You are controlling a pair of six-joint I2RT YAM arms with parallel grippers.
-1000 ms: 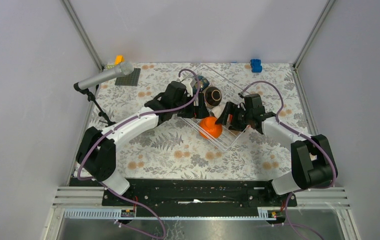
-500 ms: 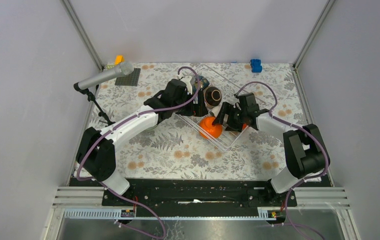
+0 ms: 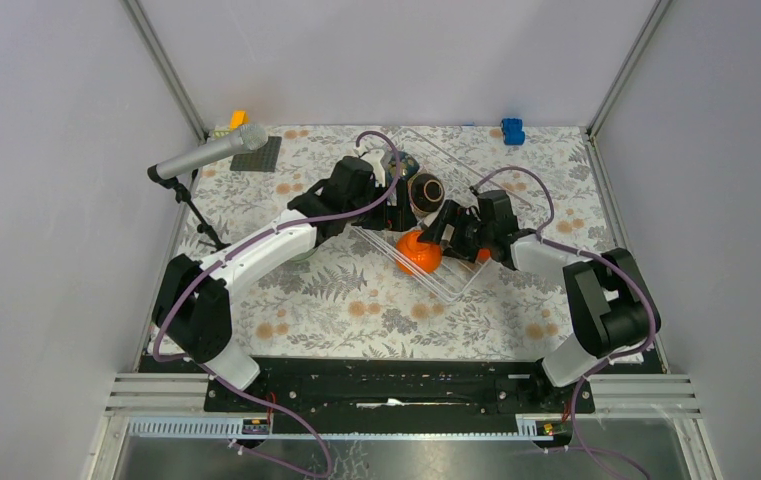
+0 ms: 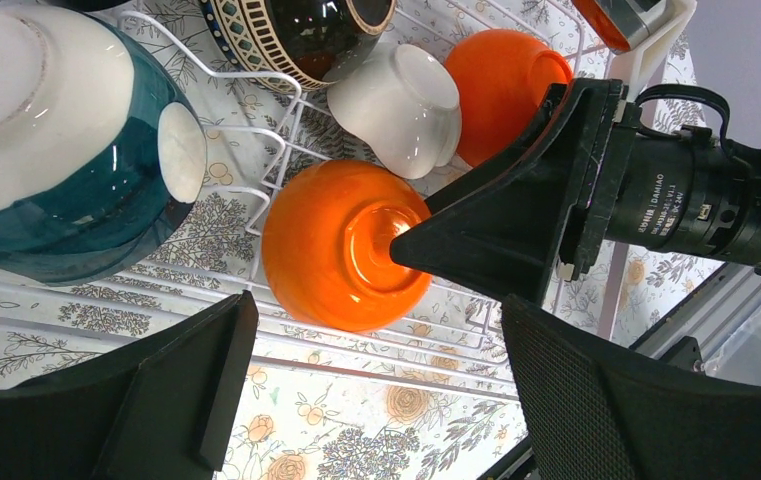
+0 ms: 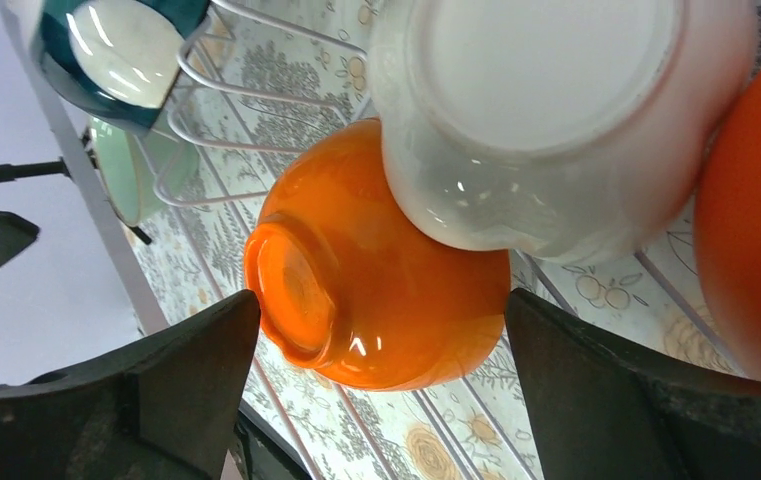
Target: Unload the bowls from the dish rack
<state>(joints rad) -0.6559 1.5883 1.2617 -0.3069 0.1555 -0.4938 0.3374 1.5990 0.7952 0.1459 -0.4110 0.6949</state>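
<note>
Orange bowl [image 5: 386,240]: upside down at the near corner of the dish rack [image 3: 446,288], touching a white bowl [image 5: 556,120].
Right claw [image 5: 381,310]: jaws apart, straddling it.
Left claw [image 4: 378,305]: apart — above the rack.
Handling: glazed, probably slippery, breakable — pinch across its rounded sides.

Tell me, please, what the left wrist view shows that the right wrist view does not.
Only the left wrist view shows the dark patterned bowl. Only the right wrist view shows the pale green bowl. Both show the near orange bowl, the white bowl, the teal bowl and the dish rack wires.
</note>
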